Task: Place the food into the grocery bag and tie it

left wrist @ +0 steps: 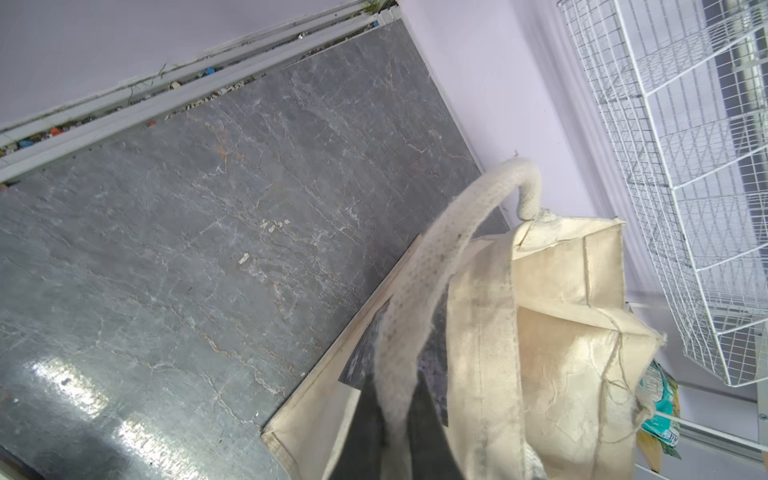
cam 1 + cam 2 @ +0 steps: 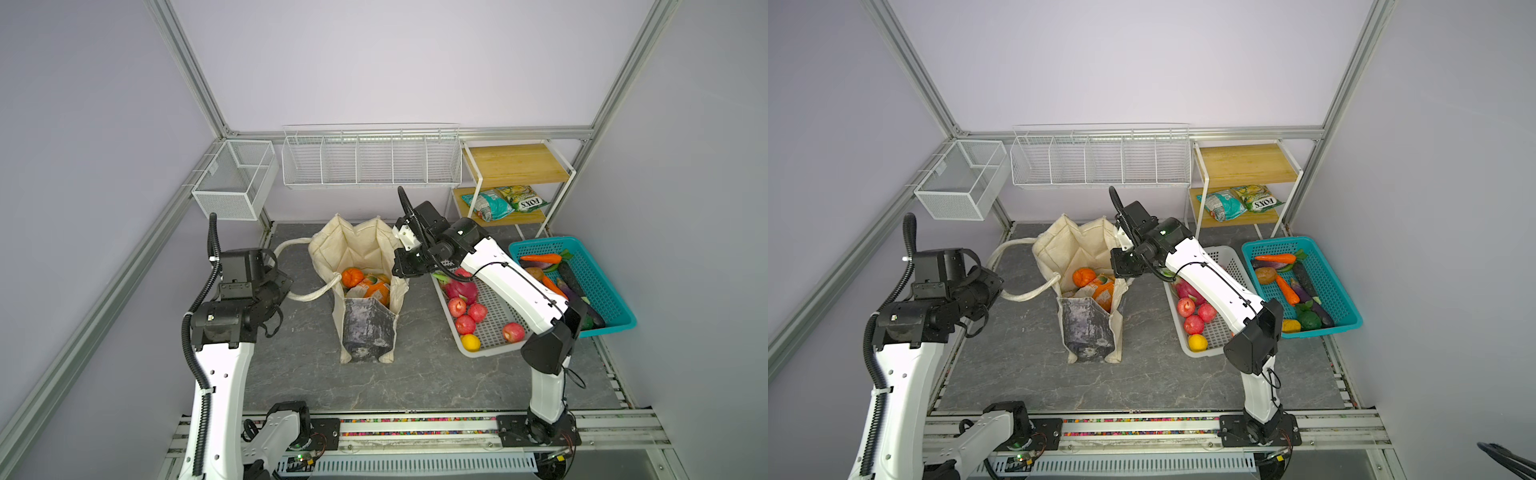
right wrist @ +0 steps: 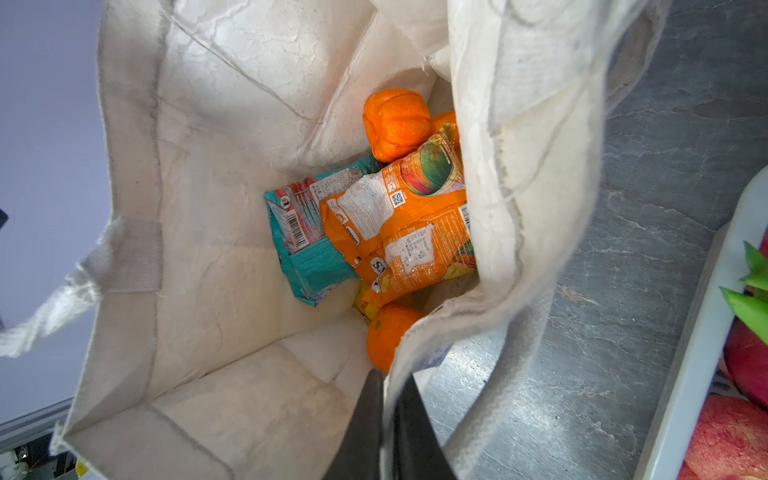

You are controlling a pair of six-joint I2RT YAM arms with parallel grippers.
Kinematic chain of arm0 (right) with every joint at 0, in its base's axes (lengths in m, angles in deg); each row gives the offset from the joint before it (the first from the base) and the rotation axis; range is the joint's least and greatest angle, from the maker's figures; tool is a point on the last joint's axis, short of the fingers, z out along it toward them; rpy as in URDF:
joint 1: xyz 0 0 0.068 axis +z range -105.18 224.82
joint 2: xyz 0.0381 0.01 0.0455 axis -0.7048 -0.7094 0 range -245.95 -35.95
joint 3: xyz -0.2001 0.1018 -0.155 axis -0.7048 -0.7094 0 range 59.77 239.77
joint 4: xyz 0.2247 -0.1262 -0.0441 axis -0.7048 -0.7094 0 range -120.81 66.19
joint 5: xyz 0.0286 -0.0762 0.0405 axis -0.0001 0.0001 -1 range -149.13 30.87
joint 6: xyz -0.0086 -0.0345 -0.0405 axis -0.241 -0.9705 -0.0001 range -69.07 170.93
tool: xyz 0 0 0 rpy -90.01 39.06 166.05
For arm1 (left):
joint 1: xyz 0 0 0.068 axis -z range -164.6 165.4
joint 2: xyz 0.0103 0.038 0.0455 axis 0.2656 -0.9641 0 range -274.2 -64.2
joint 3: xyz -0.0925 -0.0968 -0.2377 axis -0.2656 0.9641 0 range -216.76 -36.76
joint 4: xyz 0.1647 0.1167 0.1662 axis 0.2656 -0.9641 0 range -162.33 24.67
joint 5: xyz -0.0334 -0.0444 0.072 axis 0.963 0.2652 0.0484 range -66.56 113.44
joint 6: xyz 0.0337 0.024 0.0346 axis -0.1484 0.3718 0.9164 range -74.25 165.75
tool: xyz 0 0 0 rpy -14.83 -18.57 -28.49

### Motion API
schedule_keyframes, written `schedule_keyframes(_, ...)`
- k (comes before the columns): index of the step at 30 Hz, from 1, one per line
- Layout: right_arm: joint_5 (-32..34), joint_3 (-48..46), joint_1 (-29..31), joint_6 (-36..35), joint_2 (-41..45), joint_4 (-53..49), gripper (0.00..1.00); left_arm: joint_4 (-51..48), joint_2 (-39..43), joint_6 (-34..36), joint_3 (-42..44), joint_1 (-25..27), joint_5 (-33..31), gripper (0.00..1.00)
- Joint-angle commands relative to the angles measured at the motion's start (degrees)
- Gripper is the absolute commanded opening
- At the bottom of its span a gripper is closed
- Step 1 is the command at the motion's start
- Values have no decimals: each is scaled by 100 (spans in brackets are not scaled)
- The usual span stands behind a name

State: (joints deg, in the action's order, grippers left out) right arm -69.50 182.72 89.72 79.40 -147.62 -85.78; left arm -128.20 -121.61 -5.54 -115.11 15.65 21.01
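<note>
the grocery bag (image 2: 353, 245) stands open in the middle of the tabletop (image 2: 415, 382), and loading looks partly done: inside lie an orange (image 3: 395, 124), what looks like a small ribbed pumpkin, an orange packet (image 3: 407, 224) and a teal packet (image 3: 303, 237). other food is outside it: red apples (image 2: 465, 324) and a yellow fruit (image 2: 470, 343) sit in the white basket (image 2: 490, 352) beside the bag, and two snack packets (image 2: 488, 205) lie on the lower board of the shelf (image 2: 515, 164). whether all of these are meant to go in i cannot say. tying looks to be starting and is not yet done. the left pincer (image 1: 392, 415) is clamped on the strap handle (image 1: 440, 249), which runs out from the bag's side toward that arm. the right pincer (image 3: 390, 386) is closed on cream fabric at the opposite side of the mouth. no knot shows, and the mouth gapes. several things are hard to make out. the right wrist view does not settle whether that pincer pinches the bag's rim or its second strap. both pincers' tips are hidden under the wrists in both top views. the right arm covers part of the white basket, the packets hide whatever lies beneath them, and a yellowish bit (image 3: 368, 305) under the orange packet is too hidden to name.
</note>
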Motion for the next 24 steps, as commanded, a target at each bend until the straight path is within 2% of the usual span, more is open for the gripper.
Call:
schedule_keyframes(1, -131, 174, -52, -56, -109, 123, 13, 26, -147, 216, -240, -33, -43, 7)
schedule_keyframes(3, -141, 286, -77, 2, -93, 138, 20, 105, -219, 217, -278, -34, 22, 3)
schedule_keyframes(5, -149, 364, -122, 81, -57, 181, 32, 158, -276, 214, -301, -32, 35, 0)
schedule_keyframes(6, -149, 401, -154, 127, -24, 209, 39, 176, -311, 216, -319, -32, 26, 0)
schedule_keyframes(9, -141, 410, -297, 323, 103, 323, 49, 204, -404, 238, -378, -32, -10, 0)
schedule_keyframes(16, -72, -20, -886, 969, 587, 938, 57, 163, -519, 244, -450, -34, -166, 0)
schedule_keyframes(19, -138, -719, -1266, 1560, 937, 1436, 57, 85, -530, 271, -512, -34, -268, 0)
schedule_keyframes(24, -680, -2205, -1877, 2751, 1378, 2618, 57, -40, -575, 252, -659, -38, -455, 0)
